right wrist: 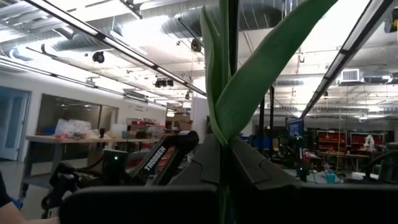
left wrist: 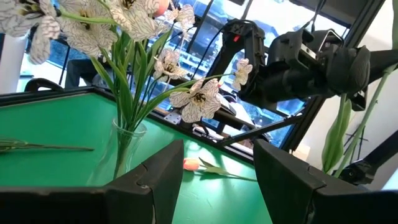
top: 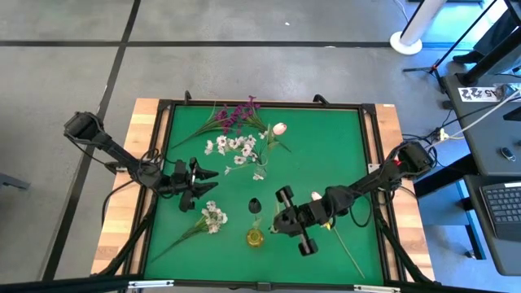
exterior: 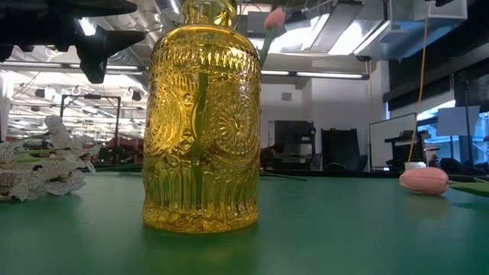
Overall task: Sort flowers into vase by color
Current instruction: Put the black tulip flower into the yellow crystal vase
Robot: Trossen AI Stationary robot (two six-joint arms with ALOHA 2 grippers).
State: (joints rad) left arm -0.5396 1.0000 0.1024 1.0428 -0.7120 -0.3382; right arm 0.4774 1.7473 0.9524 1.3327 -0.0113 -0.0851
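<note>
Right gripper [top: 286,221] fingers pinching a black tulip's thin green stem [right wrist: 227,68] (leaf upright) beside the yellow embossed glass vase [top: 256,237], left gripper [top: 208,183] fingers spread over the green table [top: 326,155].

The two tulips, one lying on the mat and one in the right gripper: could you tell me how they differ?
The loose tulip lies flat on the right part of the mat, untouched; the held tulip is raised, its stem clamped in the right gripper beside the yellow vase. The loose one has a pink bloom, the held one a black bloom, both on green stems.

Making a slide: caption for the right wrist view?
Right gripper clamps a green tulip stem upright before the lab ceiling.
</note>
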